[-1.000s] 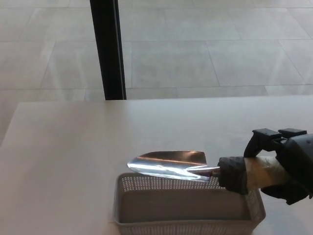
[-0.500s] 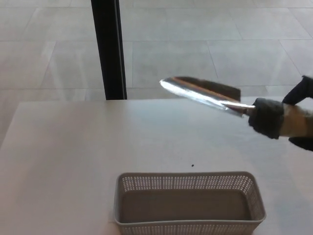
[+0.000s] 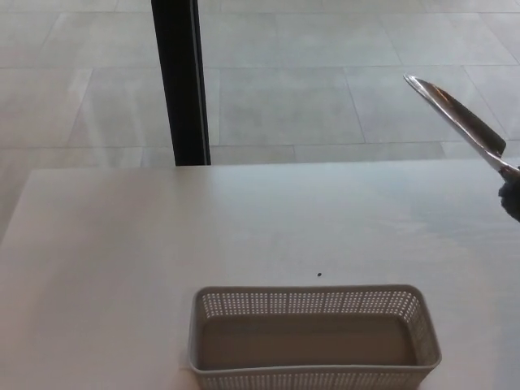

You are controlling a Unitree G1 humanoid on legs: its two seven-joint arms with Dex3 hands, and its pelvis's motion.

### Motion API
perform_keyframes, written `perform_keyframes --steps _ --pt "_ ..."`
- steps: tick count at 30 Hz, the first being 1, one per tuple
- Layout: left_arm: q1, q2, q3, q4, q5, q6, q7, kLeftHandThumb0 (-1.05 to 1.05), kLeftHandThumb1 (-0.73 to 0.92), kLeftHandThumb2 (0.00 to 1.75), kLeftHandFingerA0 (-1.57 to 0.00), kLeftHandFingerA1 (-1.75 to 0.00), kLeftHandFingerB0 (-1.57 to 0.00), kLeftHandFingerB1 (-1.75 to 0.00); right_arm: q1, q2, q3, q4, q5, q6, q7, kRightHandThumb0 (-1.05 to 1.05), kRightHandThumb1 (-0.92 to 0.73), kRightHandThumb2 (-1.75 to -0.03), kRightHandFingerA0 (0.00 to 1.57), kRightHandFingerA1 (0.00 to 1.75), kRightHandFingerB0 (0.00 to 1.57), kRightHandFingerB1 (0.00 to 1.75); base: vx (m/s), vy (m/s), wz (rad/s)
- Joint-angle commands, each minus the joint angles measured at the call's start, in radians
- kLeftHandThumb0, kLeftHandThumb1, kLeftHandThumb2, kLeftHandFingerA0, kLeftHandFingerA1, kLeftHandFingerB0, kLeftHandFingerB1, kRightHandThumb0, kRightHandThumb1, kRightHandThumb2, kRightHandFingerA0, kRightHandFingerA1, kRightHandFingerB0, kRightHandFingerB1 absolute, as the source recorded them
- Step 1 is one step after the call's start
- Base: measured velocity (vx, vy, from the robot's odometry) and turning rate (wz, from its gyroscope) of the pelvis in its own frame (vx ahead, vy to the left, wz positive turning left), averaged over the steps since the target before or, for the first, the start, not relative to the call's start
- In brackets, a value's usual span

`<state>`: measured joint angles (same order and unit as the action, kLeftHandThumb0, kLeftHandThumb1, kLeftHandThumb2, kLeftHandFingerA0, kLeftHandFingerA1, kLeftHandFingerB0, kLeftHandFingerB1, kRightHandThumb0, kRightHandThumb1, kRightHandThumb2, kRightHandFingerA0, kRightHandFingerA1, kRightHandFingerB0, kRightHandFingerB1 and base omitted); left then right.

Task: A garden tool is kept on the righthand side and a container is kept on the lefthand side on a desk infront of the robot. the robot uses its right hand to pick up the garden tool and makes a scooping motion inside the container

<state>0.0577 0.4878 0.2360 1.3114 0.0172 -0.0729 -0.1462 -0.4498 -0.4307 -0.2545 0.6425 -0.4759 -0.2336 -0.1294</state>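
Desk [image 3: 162, 244]: pale, matte top filling the lower half of the view, far edge running straight across, far left corner sharp. One tiny dark speck [image 3: 319, 275] near the middle of the top. Beyond the far edge, floor [image 3: 325, 81] of large light grey tiles with thin grout lines, faint sheen and soft bright patches from diffuse light. A black upright post [image 3: 180, 81] stands behind the desk, left of centre, rising out of the top of the view. No hard shadows anywhere.

basket [image 3: 315, 337] on desk [image 3: 122, 244], near edge | trowel [image 3: 459, 122] far right (raised) | pillar [image 3: 180, 81] behind desk, left
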Motion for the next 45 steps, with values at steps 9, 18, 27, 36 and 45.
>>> perform_keyframes --steps 9,18,27,36,45 --pt "0.005 0.003 -0.013 0.003 0.014 -0.013 0.027 -0.47 0.64 0.59 -0.66 -0.62 -0.58 -0.45 0.027 -0.041 0.156 0.188 -0.030 0.054 -0.151 -0.13 -0.62 -0.79 0.86 1.67 0.77 1.40 0.00 0.000 0.00" --pt "0.000 0.002 -0.004 0.007 0.002 -0.008 0.023 -0.46 0.65 0.59 -0.68 -0.65 -0.61 -0.46 0.048 -0.135 0.391 0.161 -0.153 0.070 -0.104 -0.26 -0.69 -0.65 0.81 1.50 0.79 0.60 0.00 0.000 0.00" --pt "0.005 0.003 -0.002 -0.009 -0.006 -0.011 0.012 -0.47 0.64 0.60 -0.61 -0.63 -0.59 -0.47 0.049 -0.185 0.536 0.032 -0.197 0.300 0.154 -0.79 -0.58 -0.95 0.00 0.29 0.04 0.25 0.00 0.000 0.00" --pt "-0.002 0.002 -0.002 0.004 -0.003 -0.007 0.016 -0.47 0.65 0.60 -0.63 -0.61 -0.58 -0.46 0.099 -0.175 0.467 -0.070 -0.119 0.365 0.185 -1.04 -0.68 -1.09 0.00 0.27 0.00 0.00 0.00 0.000 0.00" --pt "-0.003 0.000 -0.006 0.007 0.002 -0.004 0.028 -0.45 0.65 0.60 -0.65 -0.61 -0.60 -0.46 0.189 -0.229 0.359 -0.276 -0.074 0.418 0.251 -1.04 -0.71 -1.14 0.00 0.30 0.00 0.00 0.00 0.000 0.00"
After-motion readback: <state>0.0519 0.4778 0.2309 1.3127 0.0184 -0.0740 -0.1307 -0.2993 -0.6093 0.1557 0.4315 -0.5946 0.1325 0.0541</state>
